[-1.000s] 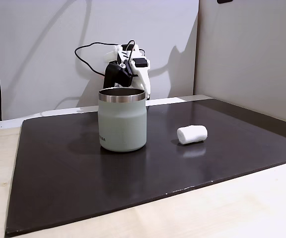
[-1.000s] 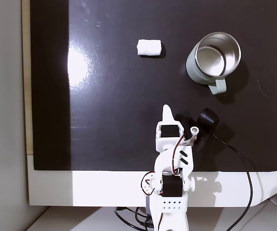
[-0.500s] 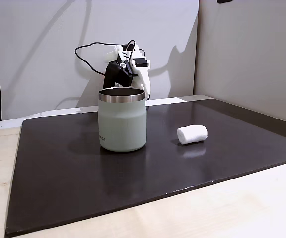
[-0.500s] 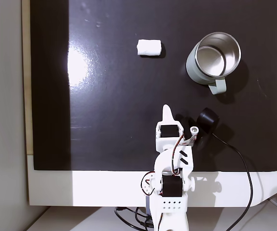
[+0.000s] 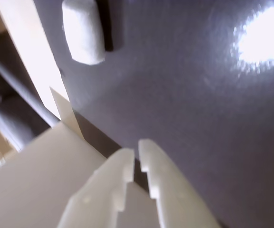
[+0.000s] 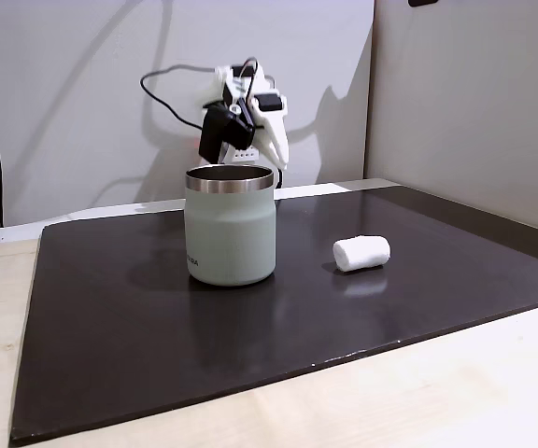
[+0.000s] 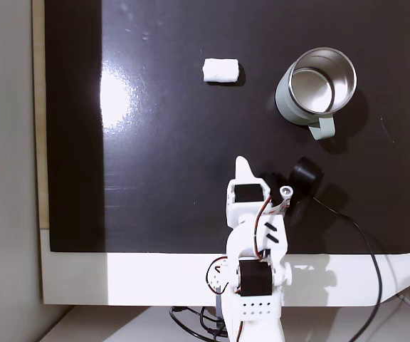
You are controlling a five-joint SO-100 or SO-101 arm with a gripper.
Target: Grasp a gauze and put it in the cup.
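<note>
Arm has just started moving: in a fixed view the wrist and gripper [image 6: 271,149] sit higher than half a second ago, now lifted above the cup [image 6: 231,225] rim line at upper centre of the frame. In the top-down fixed view the gripper [image 7: 241,165] tip has barely moved. Everything else is unchanged.

Gauze [image 7: 221,70] lies on its side on the black mat [image 7: 162,178], upper centre of the top-down frame, well apart from the gripper and left of the cup [image 7: 316,85]. In the side fixed view the gauze [image 6: 361,253] is right of centre, near the cup but not touching. Cup is upright, and its inside looks empty from above.

Wrist view: gripper [image 5: 135,159] at bottom centre, fingers nearly together with only a thin slit between them, nothing held. Gauze [image 5: 83,31] is at upper left of that frame, so it's off the finger line.

Read: this looks like the start of the reach, leaving the rest pose. No grasp yet, task basically at zero. Next move probably needs the jaws to spread, a swing left to centre the roll between the fingers, then a descent. Roll is soft and round, so a bad approach could nudge it away.
</note>
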